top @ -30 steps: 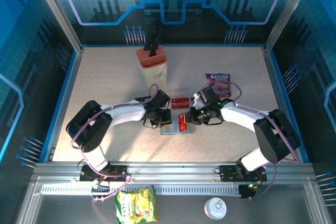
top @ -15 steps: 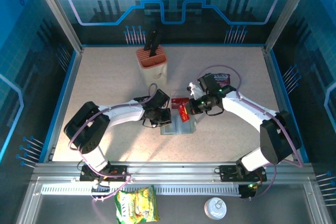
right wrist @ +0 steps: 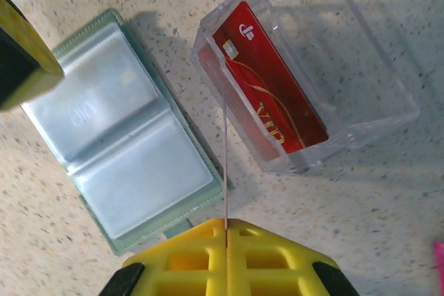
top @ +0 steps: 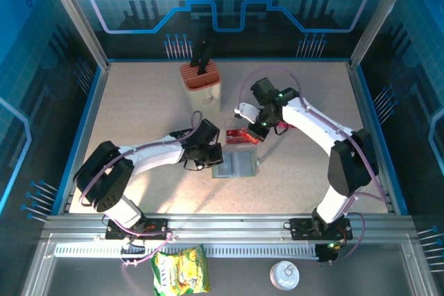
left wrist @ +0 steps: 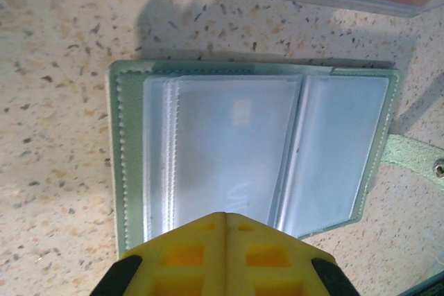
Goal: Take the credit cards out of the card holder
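The card holder (left wrist: 236, 164) is laid open on the tabletop (left wrist: 55, 32). The left fingers (left wrist: 187, 254) are pressed together over its near edge. A thin card (right wrist: 225, 164) is pinched edge-on by the right fingers (right wrist: 187, 258), just beside a clear box (right wrist: 361, 95) in which a red card (right wrist: 267, 88) is seen.

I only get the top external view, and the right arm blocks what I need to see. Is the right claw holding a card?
Observer: Yes. The right claw is shut on a thin card, seen edge-on, with its tip about at the rim of the clear box.
Operator: Is anything in that box?
Observer: One red card lies in it, printed face up.
Operator: And the holder, any cards left?
Observer: The card holder lies open, and no red shows in its pale sleeves. Whether a pale card remains, I cannot tell.
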### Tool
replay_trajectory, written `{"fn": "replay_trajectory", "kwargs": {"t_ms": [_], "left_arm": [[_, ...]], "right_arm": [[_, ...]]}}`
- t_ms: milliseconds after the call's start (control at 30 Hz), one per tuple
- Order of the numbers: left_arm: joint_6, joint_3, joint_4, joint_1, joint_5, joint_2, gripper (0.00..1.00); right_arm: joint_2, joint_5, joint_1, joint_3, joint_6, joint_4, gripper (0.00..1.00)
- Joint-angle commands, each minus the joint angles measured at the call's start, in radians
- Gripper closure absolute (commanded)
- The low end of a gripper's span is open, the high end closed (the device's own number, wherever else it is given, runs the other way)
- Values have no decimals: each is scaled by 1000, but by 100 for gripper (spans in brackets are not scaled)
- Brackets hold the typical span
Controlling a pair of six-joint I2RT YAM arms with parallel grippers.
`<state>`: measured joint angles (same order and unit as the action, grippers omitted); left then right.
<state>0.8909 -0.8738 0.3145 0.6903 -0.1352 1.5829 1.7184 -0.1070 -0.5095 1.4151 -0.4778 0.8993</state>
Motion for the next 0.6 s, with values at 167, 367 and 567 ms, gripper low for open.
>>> {"fn": "replay_trajectory", "kwargs": {"t_ms": [167, 367, 567], "left_arm": [[21, 45, 34, -3, 34, -68, 98], [22, 61, 52, -10, 46, -105, 97], [26, 79, 52, -18, 47, -131, 97]], "right_arm": [[135, 43, -31, 211, -304, 148, 100], [244, 35, -32, 345, -364, 195, 100], [317, 6, -24, 407, -392, 227, 100]]}}
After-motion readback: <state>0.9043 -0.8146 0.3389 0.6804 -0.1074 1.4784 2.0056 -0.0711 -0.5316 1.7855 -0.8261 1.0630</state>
